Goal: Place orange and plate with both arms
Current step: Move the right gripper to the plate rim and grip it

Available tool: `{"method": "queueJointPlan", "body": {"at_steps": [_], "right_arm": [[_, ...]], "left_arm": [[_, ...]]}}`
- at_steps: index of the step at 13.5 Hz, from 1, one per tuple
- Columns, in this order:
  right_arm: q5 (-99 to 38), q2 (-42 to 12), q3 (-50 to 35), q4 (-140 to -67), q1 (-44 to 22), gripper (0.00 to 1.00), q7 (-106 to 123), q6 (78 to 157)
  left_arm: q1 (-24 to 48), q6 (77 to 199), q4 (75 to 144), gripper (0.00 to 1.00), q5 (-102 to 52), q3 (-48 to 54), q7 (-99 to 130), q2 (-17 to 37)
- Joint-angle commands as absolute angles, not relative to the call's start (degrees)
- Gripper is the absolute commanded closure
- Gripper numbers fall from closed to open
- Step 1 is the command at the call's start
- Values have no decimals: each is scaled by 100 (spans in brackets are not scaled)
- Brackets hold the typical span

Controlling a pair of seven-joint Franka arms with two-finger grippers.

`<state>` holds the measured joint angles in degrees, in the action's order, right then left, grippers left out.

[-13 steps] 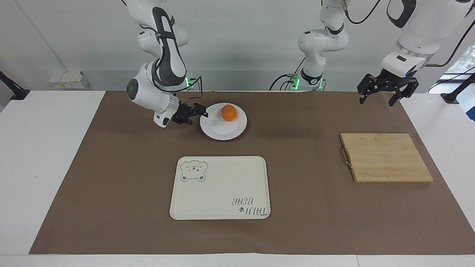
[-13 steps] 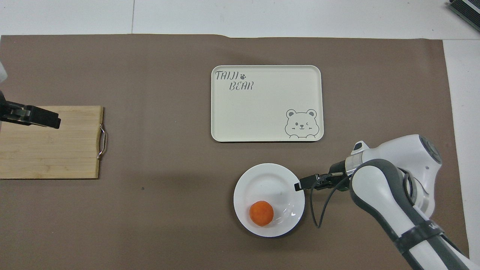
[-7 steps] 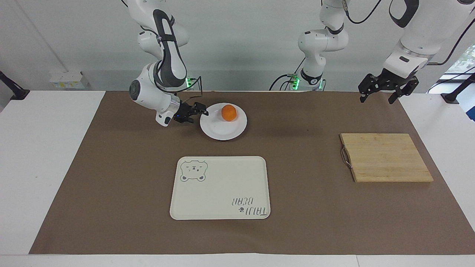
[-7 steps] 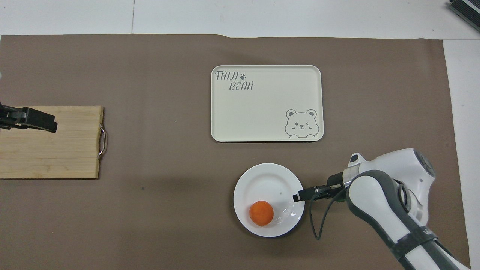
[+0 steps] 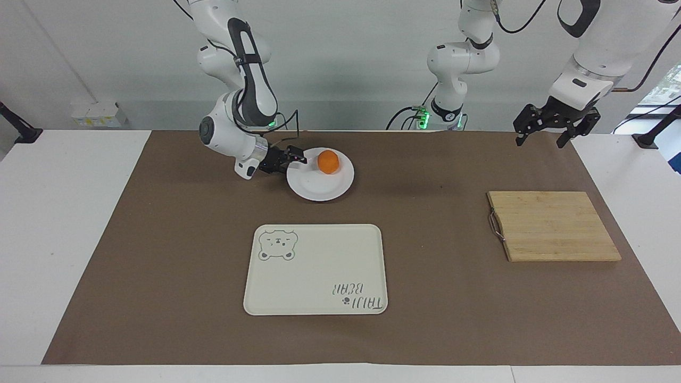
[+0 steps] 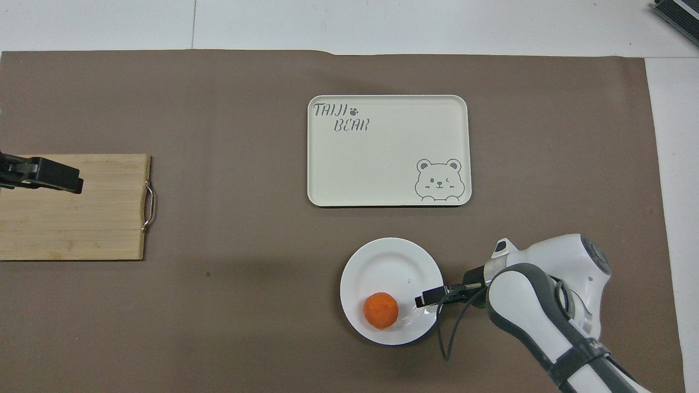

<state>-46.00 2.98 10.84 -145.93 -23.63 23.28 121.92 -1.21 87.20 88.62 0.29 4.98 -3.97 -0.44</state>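
Note:
The white plate point(image 5: 318, 187) point(image 6: 386, 261) lies on the brown mat close to the robots, near the right arm's base. The orange point(image 5: 328, 161) point(image 6: 380, 310) sits in the plate's well, on the part nearest the robots. My right gripper point(image 5: 297, 158) point(image 6: 422, 299) is low and tilted at the plate's rim, fingers open and reaching in over the rim, a short gap from the orange. My left gripper point(image 5: 549, 127) point(image 6: 70, 180) hangs open high in the air at the left arm's end, holding nothing; in the overhead view it overlaps the cutting board.
A cream tray point(image 5: 314, 268) point(image 6: 382, 158) with a bear drawing lies farther from the robots than the plate. A bamboo cutting board point(image 5: 553, 226) point(image 6: 93, 224) with a metal handle lies toward the left arm's end. A brown mat covers the table.
My right gripper has slid in over the plate's rim toward the orange, and its arm followed. My left gripper held still. Plate and orange have not moved.

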Motion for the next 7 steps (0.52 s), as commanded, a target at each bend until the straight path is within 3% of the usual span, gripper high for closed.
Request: {"method": "queueJointPlan", "body": {"at_steps": [1, 2, 3, 7], "right_arm": [[-4868, 571, 1081, -14897, -2347, 0, 2479, 12305], [-4887, 571, 1081, -14924, -2347, 0, 2479, 12305], [-4895, 563, 1081, -14924, -2355, 6, 2470, 12305], [-4896, 554, 1081, -14959, -2355, 45, 2400, 12305]], "left_arm": [[-193, 8604, 8789, 0, -35, 536, -352, -70], [-193, 8604, 8789, 0, -35, 536, -360, -70], [-193, 8604, 8789, 0, -35, 536, -360, -70], [-202, 8604, 8789, 0, -35, 536, -360, -70]]}}
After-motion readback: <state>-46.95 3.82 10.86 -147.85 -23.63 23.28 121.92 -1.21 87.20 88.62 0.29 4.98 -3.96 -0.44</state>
